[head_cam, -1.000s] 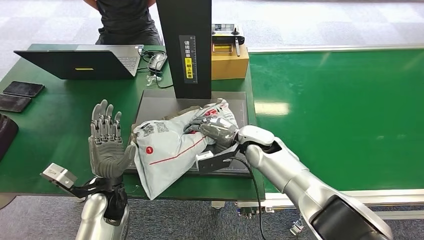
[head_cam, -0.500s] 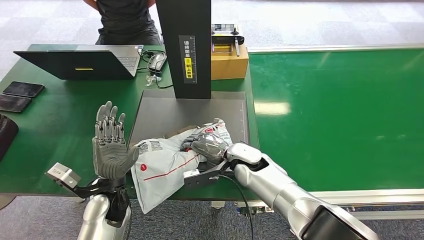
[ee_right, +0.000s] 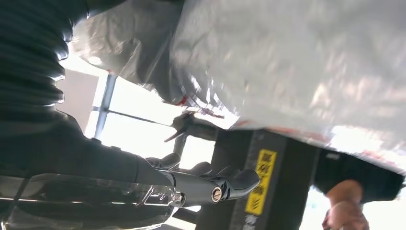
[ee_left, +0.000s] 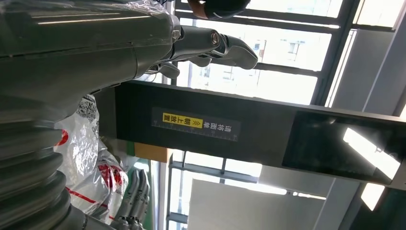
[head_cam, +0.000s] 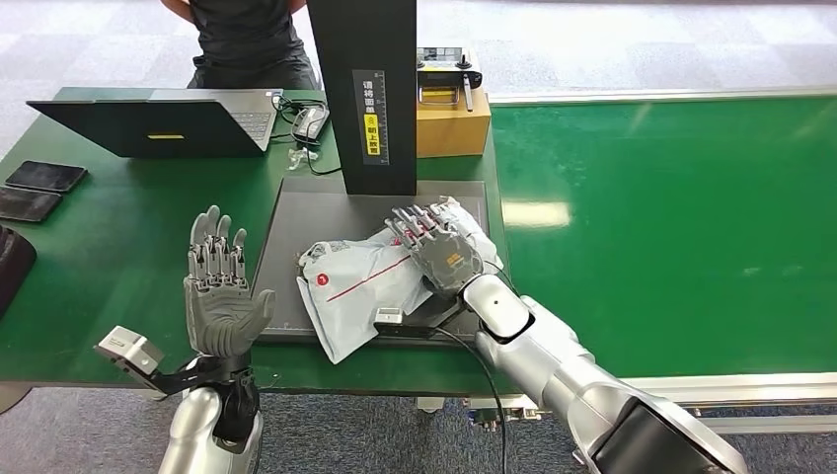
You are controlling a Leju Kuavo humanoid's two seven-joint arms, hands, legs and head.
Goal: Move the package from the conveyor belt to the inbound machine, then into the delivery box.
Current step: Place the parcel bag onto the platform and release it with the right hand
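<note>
A: Item 1, package (head_cam: 370,286)?
B: We log a grey poly mailer w/ red stripe and red round mark, lying flat on the dark scan plate (head_cam: 296,232) of the inbound machine (head_cam: 370,94), below its black upright column. One corner overhangs the plate's near edge toward the tabletop (head_cam: 118,257) edge.

A: Right hand (head_cam: 439,252)?
B: We see it resting palm-down on the package's far-right part, fingers stretched out flat and slightly apart, pointing toward the column. Not wrapped round the bag; pressing or just lying on it, we can't tell. The right wrist view has the crinkled package (ee_right: 287,62) directly against that hand, w/ the column's yellow label beyond.

A: Left hand (head_cam: 222,286)?
B: Upright, thumb side facing the package, fingers spread wide, holding nothing. It stands just beside the plate's left edge, near the package's left end but apart from it. In the left wrist view we see the package (ee_left: 91,158) past the hand, plus the column.

A: Misc.?
B: Laptop (head_cam: 163,123) at the tabletop's far left, two phones (head_cam: 39,188) at the left edge, cardboard box (head_cam: 454,123) w/ a controller on top beside the column, green conveyor belt (head_cam: 671,227) on the right, a person (head_cam: 247,39) seated behind the laptop.
</note>
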